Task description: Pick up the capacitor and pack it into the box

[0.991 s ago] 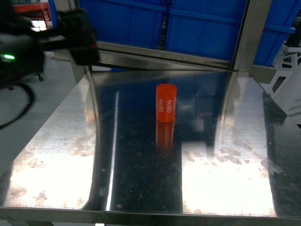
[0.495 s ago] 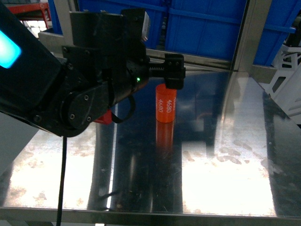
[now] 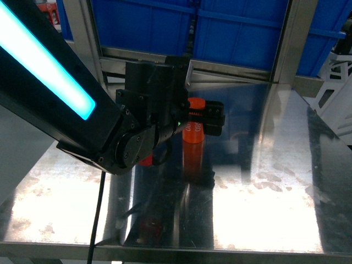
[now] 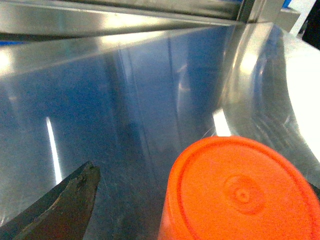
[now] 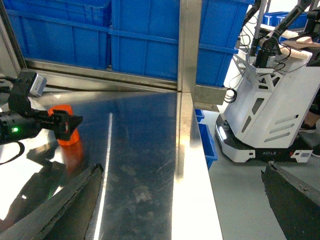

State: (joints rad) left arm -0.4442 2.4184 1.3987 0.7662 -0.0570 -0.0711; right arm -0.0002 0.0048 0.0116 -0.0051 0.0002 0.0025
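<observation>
Left gripper (image 3: 204, 116) has dropped around the upright capacitor (image 3: 193, 132), jaws spread astride its top; looks rigid, light, smooth plastic—pinch mid-body.

Table (image 3: 264, 181): polished steel, mirror-glossy, faintly scratched. Capacitor (image 4: 240, 195): smooth orange plastic, satin sheen. Left gripper (image 3: 204, 116): matt black, probably plastic. Bins (image 5: 150, 30): blue plastic

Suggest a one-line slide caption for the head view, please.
Left gripper open around the upright orange capacitor on a reflective steel table, blue bins behind.
</observation>
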